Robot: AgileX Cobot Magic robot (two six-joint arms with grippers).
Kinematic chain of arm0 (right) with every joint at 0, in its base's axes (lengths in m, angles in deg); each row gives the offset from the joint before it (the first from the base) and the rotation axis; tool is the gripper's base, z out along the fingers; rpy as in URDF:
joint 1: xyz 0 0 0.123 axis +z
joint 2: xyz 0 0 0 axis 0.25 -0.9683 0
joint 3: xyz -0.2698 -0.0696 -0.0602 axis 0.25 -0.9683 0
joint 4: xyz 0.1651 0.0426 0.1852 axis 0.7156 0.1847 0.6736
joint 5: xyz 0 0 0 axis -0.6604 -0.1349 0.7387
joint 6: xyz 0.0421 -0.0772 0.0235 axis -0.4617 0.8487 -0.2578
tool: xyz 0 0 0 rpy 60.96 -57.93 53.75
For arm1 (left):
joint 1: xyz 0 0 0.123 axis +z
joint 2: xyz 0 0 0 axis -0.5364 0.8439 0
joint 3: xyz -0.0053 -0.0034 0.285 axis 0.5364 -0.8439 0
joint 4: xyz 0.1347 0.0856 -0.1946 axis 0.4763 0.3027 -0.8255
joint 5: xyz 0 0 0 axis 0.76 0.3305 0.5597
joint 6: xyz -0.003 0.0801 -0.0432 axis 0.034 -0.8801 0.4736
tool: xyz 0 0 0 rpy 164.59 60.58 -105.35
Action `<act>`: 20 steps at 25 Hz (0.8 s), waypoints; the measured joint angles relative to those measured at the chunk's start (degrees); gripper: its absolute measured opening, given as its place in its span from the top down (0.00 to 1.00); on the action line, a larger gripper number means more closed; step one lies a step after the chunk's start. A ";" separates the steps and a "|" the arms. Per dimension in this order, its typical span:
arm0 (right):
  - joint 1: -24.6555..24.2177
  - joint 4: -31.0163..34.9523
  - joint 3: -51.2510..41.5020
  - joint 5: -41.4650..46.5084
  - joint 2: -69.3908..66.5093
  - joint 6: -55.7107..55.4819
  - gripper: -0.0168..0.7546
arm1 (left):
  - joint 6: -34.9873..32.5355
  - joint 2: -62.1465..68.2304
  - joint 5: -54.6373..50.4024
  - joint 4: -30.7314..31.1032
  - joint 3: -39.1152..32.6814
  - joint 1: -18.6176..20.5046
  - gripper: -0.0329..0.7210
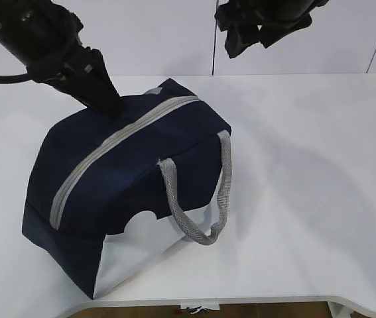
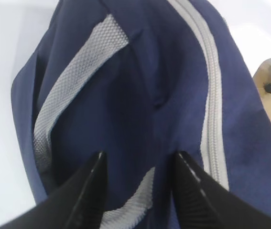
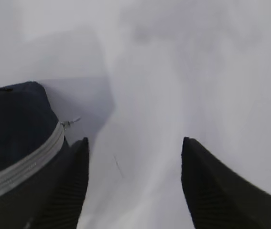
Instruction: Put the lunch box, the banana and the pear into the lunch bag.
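- Lunch bag [image 1: 128, 192] fabric is lying under the left gripper [image 2: 137, 167], whose fingers [image 2: 94, 176] are standing apart over the navy top panel, pinching nothing that shows; one tip is hovering by a grey handle strap [image 2: 78, 76], the other near the zipper [image 2: 211, 95].
- In the exterior view the left gripper [image 1: 98, 89] is pressing down at the bag's far top edge, though contact is hard to confirm there.
- The right gripper [image 3: 135, 181] is hanging wide open and empty above the white table [image 3: 173, 71], beside the bag's end where the ring pull [image 3: 68, 123] is sticking out; in the exterior view it is sitting high [image 1: 250, 30], well clear of the bag.
- The zipper [image 1: 108, 149] is running closed along the whole top, so the bag is sitting zipped on the table [image 1: 320, 165].
- No lunch box, banana or pear is showing anywhere; judging from that, they are likely inside already and the task is looking essentially finished, though the contents are hidden.
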 joint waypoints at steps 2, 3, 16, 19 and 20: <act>0.00 0.00 1.73 3.27 0.08 0.42 0.38 | 0.47 -0.36 -0.13 0.43 0.00 0.00 0.50; 0.00 0.00 2.42 4.70 0.08 0.51 0.38 | 0.78 -0.68 -0.24 0.67 0.00 0.00 0.50; 0.00 -0.36 5.89 12.22 0.08 0.75 0.38 | 8.84 -2.66 -3.56 5.84 0.00 0.00 0.29; 0.00 -0.04 5.89 12.30 0.21 0.75 0.38 | 8.95 -4.13 -3.78 7.48 0.00 0.00 0.27; 0.00 0.11 5.89 12.30 0.31 0.75 0.38 | 9.17 -4.75 -3.80 8.35 0.00 0.00 0.27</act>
